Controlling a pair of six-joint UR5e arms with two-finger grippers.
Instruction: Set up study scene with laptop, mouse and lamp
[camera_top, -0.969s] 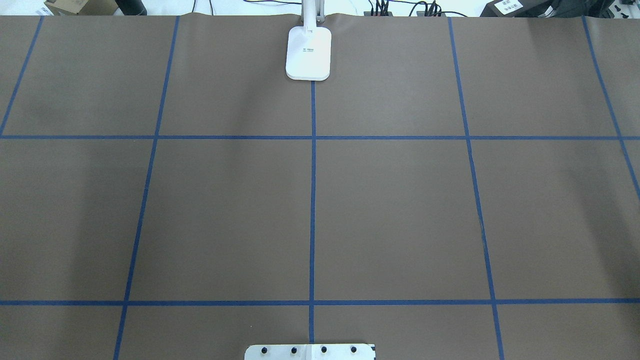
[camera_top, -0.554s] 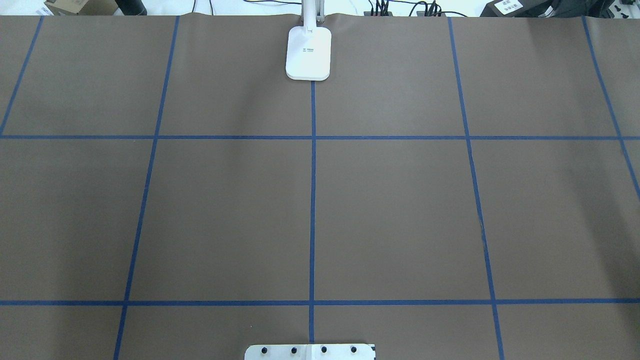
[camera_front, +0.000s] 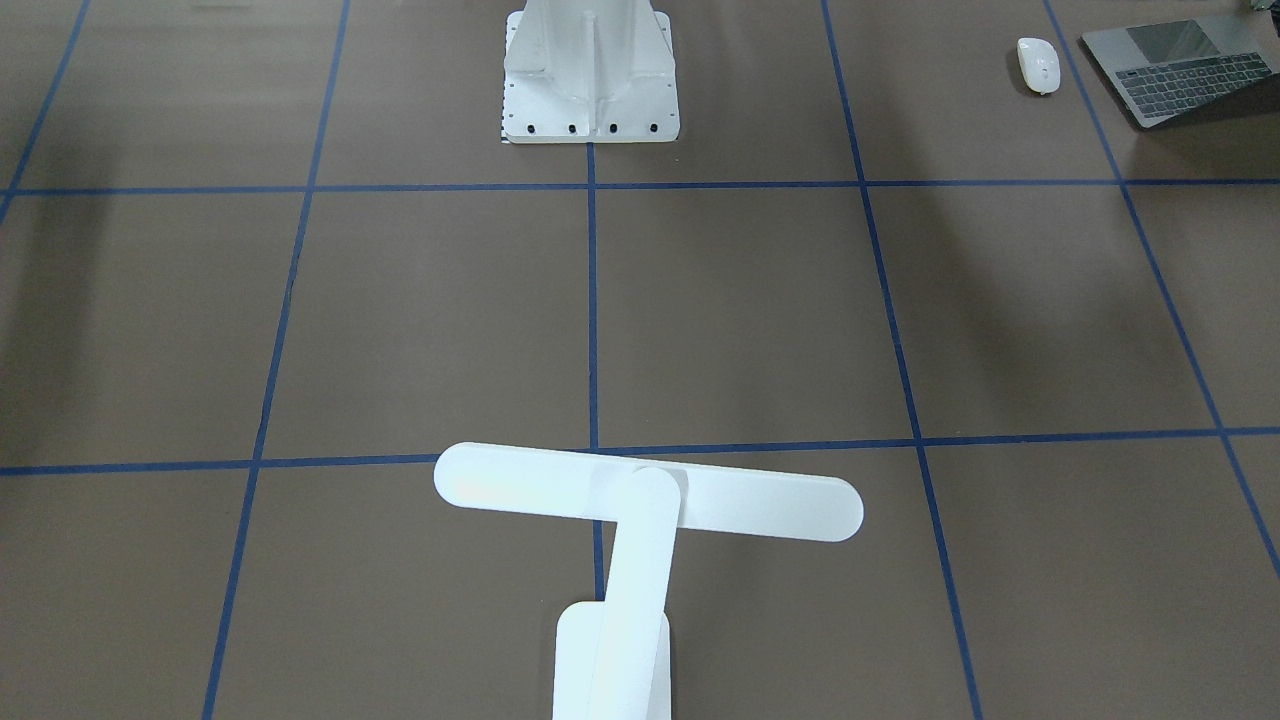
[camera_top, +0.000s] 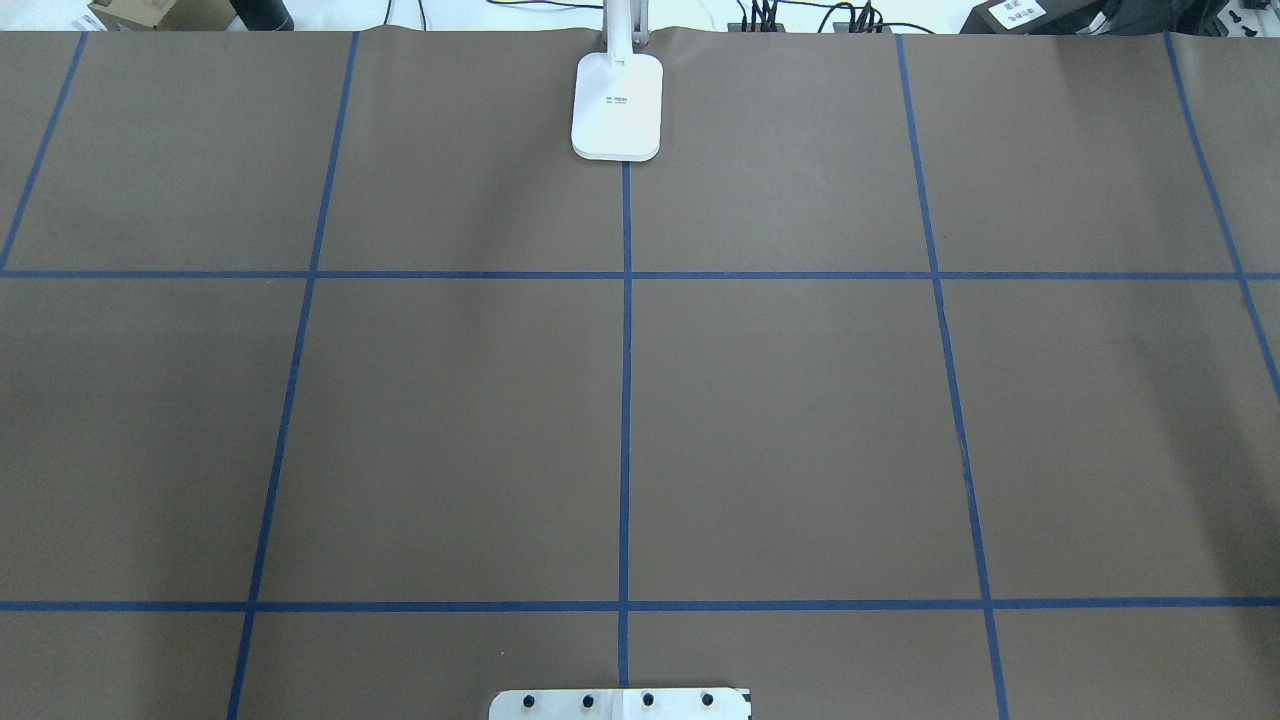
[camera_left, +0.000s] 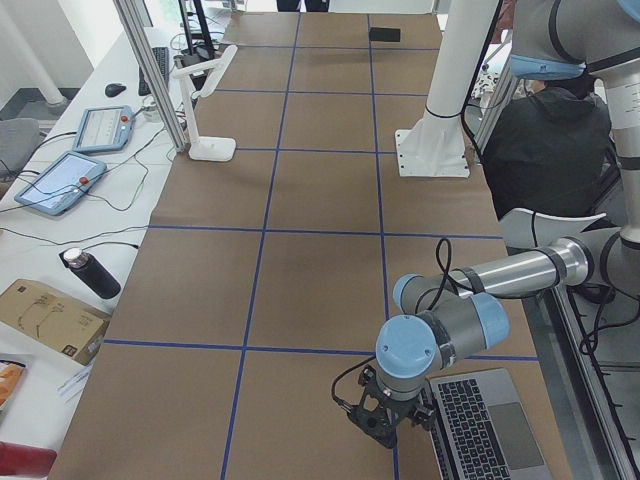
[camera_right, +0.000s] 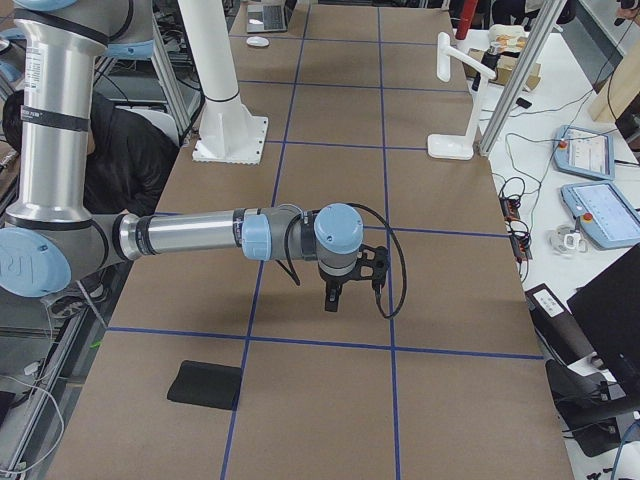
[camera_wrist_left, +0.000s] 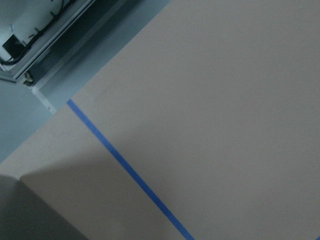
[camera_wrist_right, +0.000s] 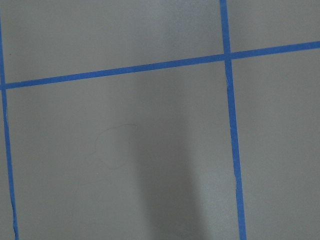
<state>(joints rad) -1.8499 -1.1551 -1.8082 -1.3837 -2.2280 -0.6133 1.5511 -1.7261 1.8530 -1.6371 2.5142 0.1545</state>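
The laptop (camera_front: 1170, 70) lies open at the table's end on my left, also in the exterior left view (camera_left: 490, 430). The white mouse (camera_front: 1038, 64) lies just beside it. The lamp (camera_front: 640, 500) stands at the far middle edge, its base (camera_top: 617, 105) on the centre line. My left gripper (camera_left: 380, 438) points down close to the laptop's corner. My right gripper (camera_right: 332, 303) hangs well above bare table, far from all three. Both show only in side views, and both are open.
The white ribbed pedestal (camera_front: 590, 80) stands at the near middle edge. A flat black pad (camera_right: 205, 385) lies at the table's right end. A side table with tablets (camera_left: 60, 180) and a bottle (camera_left: 90, 272) runs beyond the far edge. A person (camera_left: 545, 140) sits behind the pedestal.
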